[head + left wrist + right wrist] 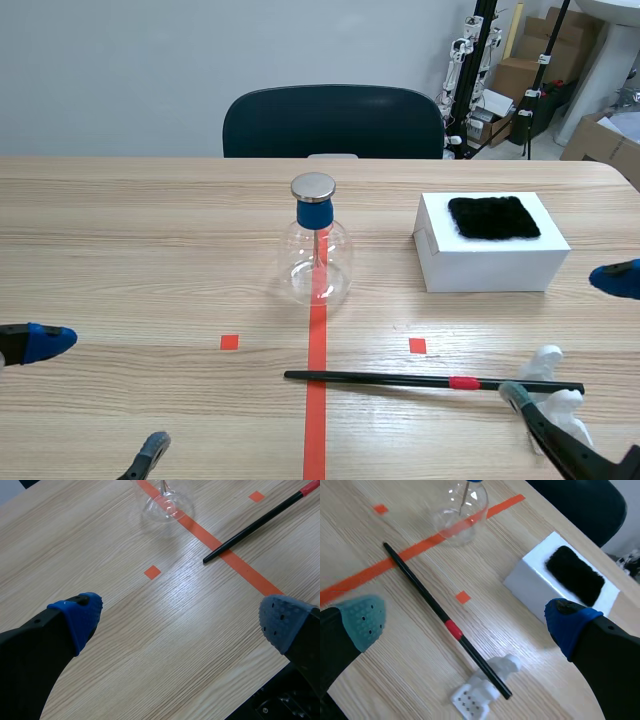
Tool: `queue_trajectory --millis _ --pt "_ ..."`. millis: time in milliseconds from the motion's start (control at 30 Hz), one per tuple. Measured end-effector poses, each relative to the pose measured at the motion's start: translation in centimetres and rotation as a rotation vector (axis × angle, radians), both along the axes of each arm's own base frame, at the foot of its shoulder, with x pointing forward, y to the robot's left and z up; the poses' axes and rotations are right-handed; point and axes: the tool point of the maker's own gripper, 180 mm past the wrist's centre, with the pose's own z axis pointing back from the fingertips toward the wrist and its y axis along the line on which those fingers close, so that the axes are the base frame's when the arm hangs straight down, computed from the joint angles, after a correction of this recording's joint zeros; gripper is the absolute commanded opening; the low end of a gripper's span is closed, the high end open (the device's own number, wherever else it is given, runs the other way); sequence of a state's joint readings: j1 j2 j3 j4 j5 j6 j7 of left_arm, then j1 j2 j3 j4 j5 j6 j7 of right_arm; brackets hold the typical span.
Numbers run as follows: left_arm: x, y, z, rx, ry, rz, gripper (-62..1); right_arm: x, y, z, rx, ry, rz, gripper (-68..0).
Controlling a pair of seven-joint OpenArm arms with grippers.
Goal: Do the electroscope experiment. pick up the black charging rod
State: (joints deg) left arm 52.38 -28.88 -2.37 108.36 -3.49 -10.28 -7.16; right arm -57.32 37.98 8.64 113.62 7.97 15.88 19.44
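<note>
Here, black rod [400, 379] on pale wooden table [120, 230], dark chair [333, 120] behind

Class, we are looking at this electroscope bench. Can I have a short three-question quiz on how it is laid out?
1. True or false: the thin black rod with a red band lies on the wooden table, gripped by nothing.
2. What lies on the white box? A. black furry pad B. metal disc C. glass jar
3. Fill in: the clear glass flask stands on the ____ tape line.

Key: 1 true; 2 A; 3 orange-red.
</note>
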Motion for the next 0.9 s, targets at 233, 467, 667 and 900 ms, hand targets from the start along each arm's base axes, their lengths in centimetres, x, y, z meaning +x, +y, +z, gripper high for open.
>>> queue_trajectory --millis 233,467,667,900 --pt "0.8 -0.4 1.4 -0.047 -0.08 -0.012 1.4 -0.2 -1.5 -3.0 -0.329 0.059 0.152 0.4" --pt "2.6 0.8 1.4 -0.069 -0.166 0.003 1.4 0.9 -2.8 -4.1 -0.499 0.148 0.259 0.4" --pt "3.7 2.1 2.0 -0.141 -0.29 0.008 1.4 2.1 -3.2 -4.0 -0.616 0.146 0.337 0.4" --pt "5.6 3.9 1.8 -0.25 -0.359 -0.001 1.4 2.9 -3.3 -3.8 -0.639 0.131 0.328 0.4"
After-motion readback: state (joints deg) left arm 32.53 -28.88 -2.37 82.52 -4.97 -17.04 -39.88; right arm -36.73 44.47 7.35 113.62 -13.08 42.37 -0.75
